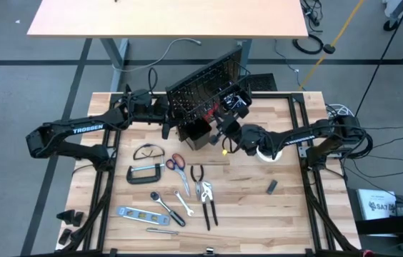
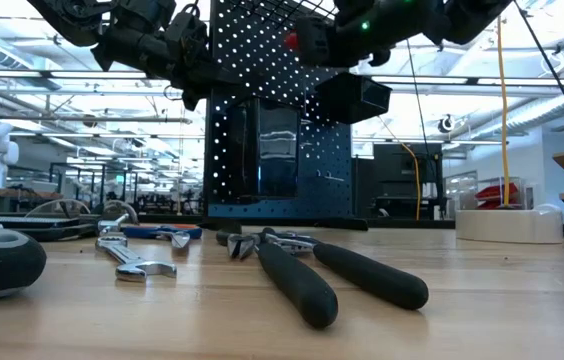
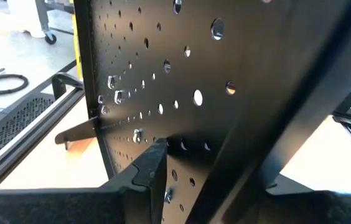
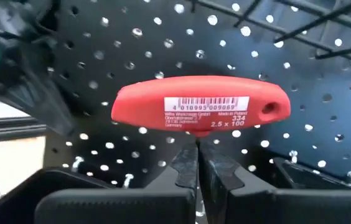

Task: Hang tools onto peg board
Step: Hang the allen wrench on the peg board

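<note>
The black peg board (image 1: pixel 205 87) stands at the table's far middle, a flat foot (image 3: pixel 70 134) resting on the wood. My left gripper (image 1: pixel 163 118) is at the board's left edge, closed on it. My right gripper (image 4: pixel 195 149) is in front of the board's face, shut on a red T-handle screwdriver (image 4: pixel 200 109), also seen as red in the high view (image 1: pixel 212 108). Other tools lie on the near table: safety glasses (image 1: pixel 148 151), a C-clamp (image 1: pixel 144 173), scissors (image 1: pixel 176 163), pliers (image 1: pixel 197 175), a wrench (image 1: pixel 158 200) and a level (image 1: pixel 137 213). My left gripper has the peg board's left edge (image 3: pixel 110 155) between its fingers, coming about level from the table's left. One finger (image 3: pixel 154 165) lies on the perforated face; the other is hidden behind the panel. The board stays standing on the table. My right gripper pinches the screwdriver's thin shaft (image 4: pixel 195 142) just below the red handle, between its two shut fingers. The fingers come about level from the table's right toward the board. The handle lies crosswise above the fingertips, level, lifted clear of the table and close to the board's holes.
A white tape roll (image 1: pixel 266 153) sits under my right arm. A small dark block (image 1: pixel 272 187) lies right of the tools. Black bins (image 1: pixel 194 134) hang on the board's face. More pliers (image 1: pixel 207 203) lie near the table's front; the near right of the table is bare wood.
</note>
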Robot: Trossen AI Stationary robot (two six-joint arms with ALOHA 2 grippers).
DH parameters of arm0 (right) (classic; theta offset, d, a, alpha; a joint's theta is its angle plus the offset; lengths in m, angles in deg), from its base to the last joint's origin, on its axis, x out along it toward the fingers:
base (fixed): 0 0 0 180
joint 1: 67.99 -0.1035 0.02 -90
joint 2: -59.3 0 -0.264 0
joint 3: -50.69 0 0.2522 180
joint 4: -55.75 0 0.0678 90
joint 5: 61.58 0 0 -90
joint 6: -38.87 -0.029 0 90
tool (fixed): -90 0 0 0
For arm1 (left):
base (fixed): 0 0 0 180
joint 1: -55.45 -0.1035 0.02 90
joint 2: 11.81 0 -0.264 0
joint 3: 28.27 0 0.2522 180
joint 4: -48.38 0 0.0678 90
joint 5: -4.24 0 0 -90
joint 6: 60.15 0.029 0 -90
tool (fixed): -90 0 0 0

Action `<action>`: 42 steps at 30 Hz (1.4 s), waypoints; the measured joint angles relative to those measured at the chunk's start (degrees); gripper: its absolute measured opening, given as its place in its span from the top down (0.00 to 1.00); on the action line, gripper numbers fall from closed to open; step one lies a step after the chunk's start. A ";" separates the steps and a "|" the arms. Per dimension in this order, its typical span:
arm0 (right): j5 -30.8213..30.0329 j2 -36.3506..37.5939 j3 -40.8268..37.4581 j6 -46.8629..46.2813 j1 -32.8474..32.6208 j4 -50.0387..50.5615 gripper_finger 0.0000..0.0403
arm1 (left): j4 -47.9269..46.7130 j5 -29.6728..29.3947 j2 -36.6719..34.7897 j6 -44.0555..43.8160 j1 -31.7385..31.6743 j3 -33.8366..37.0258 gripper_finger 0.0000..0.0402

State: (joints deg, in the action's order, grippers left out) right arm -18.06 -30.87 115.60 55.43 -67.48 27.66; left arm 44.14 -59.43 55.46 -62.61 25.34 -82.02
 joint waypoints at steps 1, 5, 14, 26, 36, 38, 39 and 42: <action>0.16 -0.01 0.00 -0.03 0.29 -0.10 1.00 | 0.00 0.00 0.00 0.01 0.02 0.00 0.69; 0.38 0.01 0.00 -1.32 1.68 0.18 1.00 | -0.08 -0.02 0.00 0.01 0.02 0.00 0.69; 4.50 0.01 0.00 -5.26 3.58 1.54 1.00 | -2.09 0.00 0.00 0.05 0.04 0.00 0.69; 4.63 0.05 0.00 -7.34 3.91 4.18 1.00 | -2.80 0.00 0.00 1.39 0.04 0.02 0.69; 4.63 0.07 0.00 -7.62 3.90 4.76 1.00 | -2.69 0.00 0.00 1.41 0.04 0.02 0.69; 4.63 0.07 0.00 -7.67 3.90 4.77 1.00 | -2.69 0.00 0.00 1.41 0.04 0.01 0.69; 4.62 0.07 0.00 -7.76 3.92 4.78 1.00 | -2.69 0.00 0.00 1.41 0.04 0.02 0.69; 4.63 0.07 0.00 -7.87 3.90 4.89 1.00 | -2.69 0.00 0.00 1.41 0.04 0.02 0.69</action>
State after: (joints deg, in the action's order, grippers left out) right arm -13.43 -30.80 115.60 47.56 -63.58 32.54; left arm 41.45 -59.43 55.46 -61.21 25.39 -82.00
